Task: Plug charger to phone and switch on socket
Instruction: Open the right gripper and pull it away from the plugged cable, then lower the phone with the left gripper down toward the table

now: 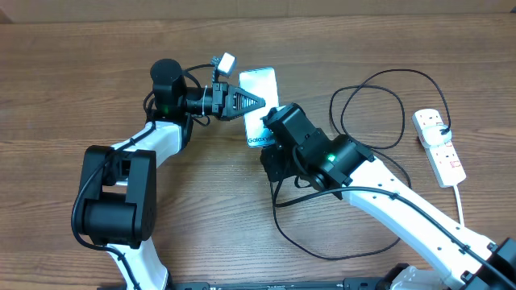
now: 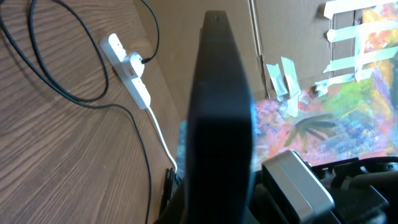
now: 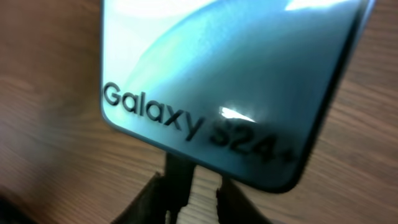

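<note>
My left gripper holds the phone (image 1: pixel 260 87) above the table with its light blue screen up, and "Galaxy S24+" reads across it in the right wrist view (image 3: pixel 236 74). My left gripper (image 1: pixel 256 101) is shut, with its tip over the phone's middle; in the left wrist view (image 2: pixel 216 28) its fingers look like one dark wedge. My right gripper (image 1: pixel 272 137) sits at the phone's near edge. In the right wrist view it (image 3: pixel 191 190) is partly open around the charger's black plug tip (image 3: pixel 180 169), which touches the phone's bottom edge. The charger cable (image 1: pixel 379 89) loops across the table. The socket (image 1: pixel 439 145) lies at the far right.
The black cable (image 1: pixel 322 250) also trails in a big loop under my right arm. The socket's white cord (image 1: pixel 461 201) runs toward the front edge. The socket and cable also show in the left wrist view (image 2: pixel 127 68). Cardboard backs the table.
</note>
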